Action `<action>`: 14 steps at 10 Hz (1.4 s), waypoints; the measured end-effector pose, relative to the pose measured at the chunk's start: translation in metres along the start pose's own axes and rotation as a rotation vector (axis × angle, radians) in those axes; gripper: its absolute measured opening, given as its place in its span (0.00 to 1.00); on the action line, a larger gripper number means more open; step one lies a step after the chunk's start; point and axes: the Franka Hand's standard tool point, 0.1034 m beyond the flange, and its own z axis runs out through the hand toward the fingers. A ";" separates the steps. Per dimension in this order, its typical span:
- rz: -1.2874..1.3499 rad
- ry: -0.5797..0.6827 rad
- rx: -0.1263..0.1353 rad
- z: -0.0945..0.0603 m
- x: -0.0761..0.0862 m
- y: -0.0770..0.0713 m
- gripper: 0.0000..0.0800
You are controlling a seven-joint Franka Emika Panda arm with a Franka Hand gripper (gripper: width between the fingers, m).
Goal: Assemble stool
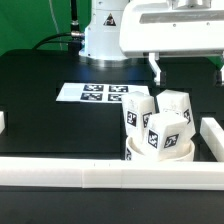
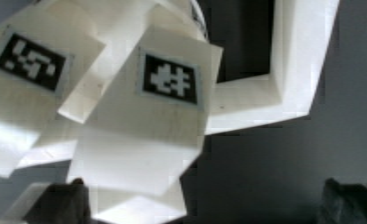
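Scene: a black counter (image 1: pixel 50 110) is carrying the stool parts, with white border rails (image 1: pixel 60 172) edging it and the marker board (image 1: pixel 100 94) lying flat farther back.
Seat: the round rimmed seat (image 1: pixel 135 154) is sitting near the front rail, toward the exterior view's right.
Legs: three blocky tagged legs are standing upright on the seat, bunched and leaning slightly apart: one nearest the camera (image 1: pixel 163 133), one behind it toward the left (image 1: pixel 137 113), one toward the right (image 1: pixel 176 104).
Arm: the arm's white body is hovering low over the cluster; the fingers (image 1: pixel 156 68) are showing as a dark tip above the legs, close to them.
Fingers, state: two dark pads (image 2: pixel 64 198) are sitting wide apart in the wrist view with nothing between them, so they are reading as released and empty.
Key relation: the legs are lying off to one side of the fingers, long axes near vertical, so the tops are pointing roughly toward the wrist camera; a tagged leg (image 2: pixel 153 130) is filling the wrist view.
Judgement: a sideways shift and descent looks likely for the next grasp; crowding among the legs could cause a neighbour to be knocked.
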 end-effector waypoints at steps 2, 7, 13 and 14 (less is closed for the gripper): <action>0.004 -0.045 0.001 0.003 -0.005 -0.001 0.81; -0.125 -0.311 0.016 0.009 0.006 0.012 0.81; -0.192 -0.461 0.026 0.009 0.008 0.007 0.81; -0.281 -0.453 0.043 0.011 0.009 0.007 0.81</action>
